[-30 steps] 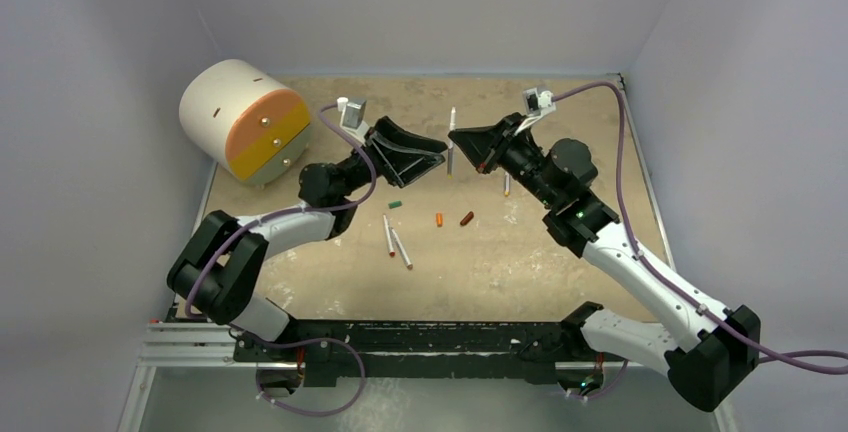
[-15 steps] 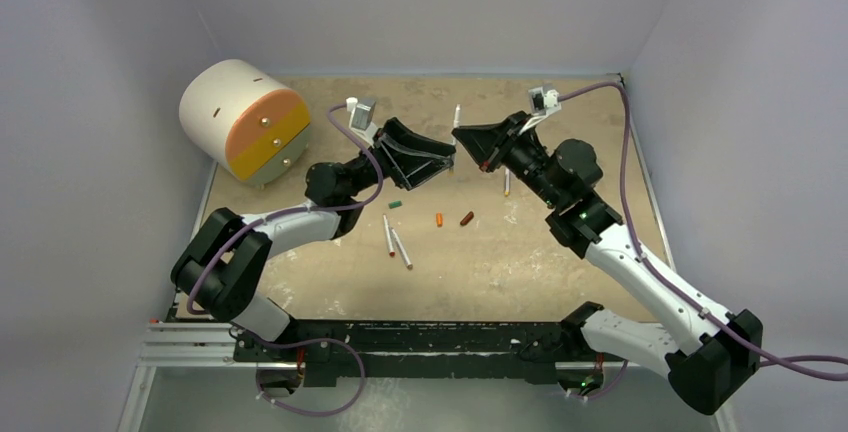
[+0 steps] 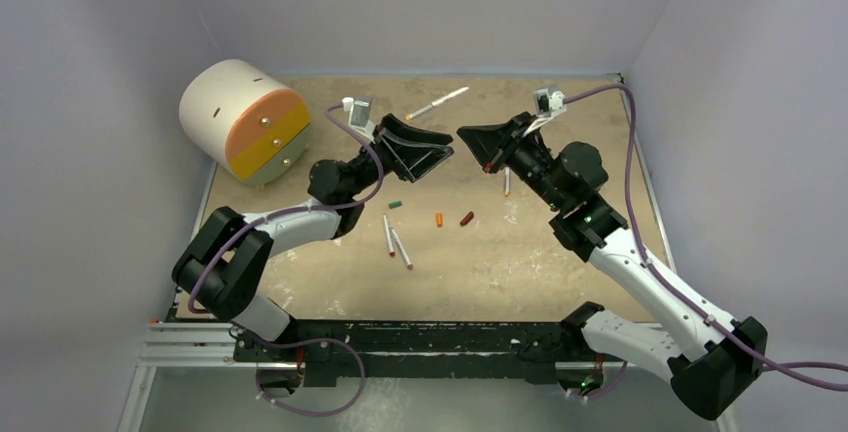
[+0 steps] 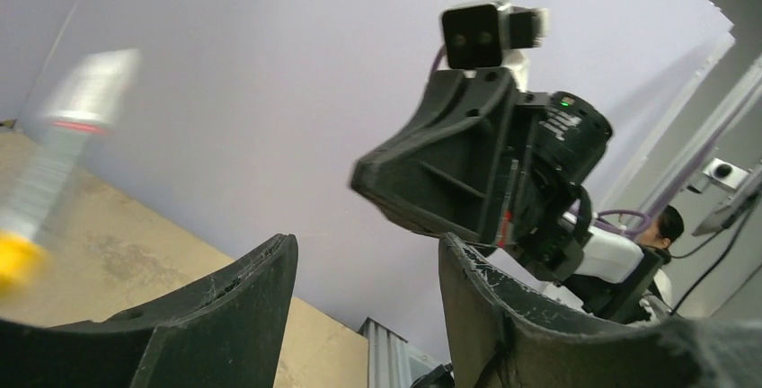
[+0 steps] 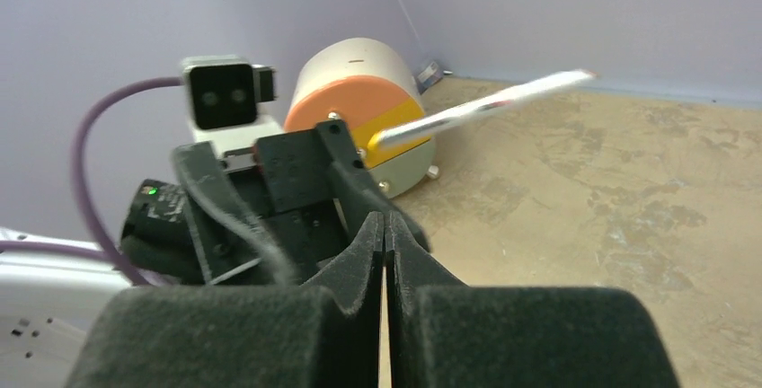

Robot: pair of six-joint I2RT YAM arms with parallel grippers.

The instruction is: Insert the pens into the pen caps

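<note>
Grippers first: your left gripper is spread wide with nothing between its fingers, as the left wrist view shows. Your right gripper is pressed fully together on nothing; the right wrist view shows its two pads meeting flat. The two tips face each other, close but apart, above the far middle of the table.

Look just beyond them. A yellow-ended pen lies on a slant, its yellow end toward the left, clear of both grippers. It is smeared in both wrist views, and you cannot tell from these whether it rests on the table or is in the air.

You have two pens side by side on the table near the middle, nearer than the left gripper, their far ends almost touching. A fourth pen lies lengthwise near-to-far just beside the right arm's wrist.

Three caps lie loose in a rough row between those pens. The green cap is on the left, the orange cap in the middle, and the dark red-brown cap just to its right. None of them sits on a pen.

At the far left a white drum with an orange and yellow face lies on its side, well apart from the pens.
</note>
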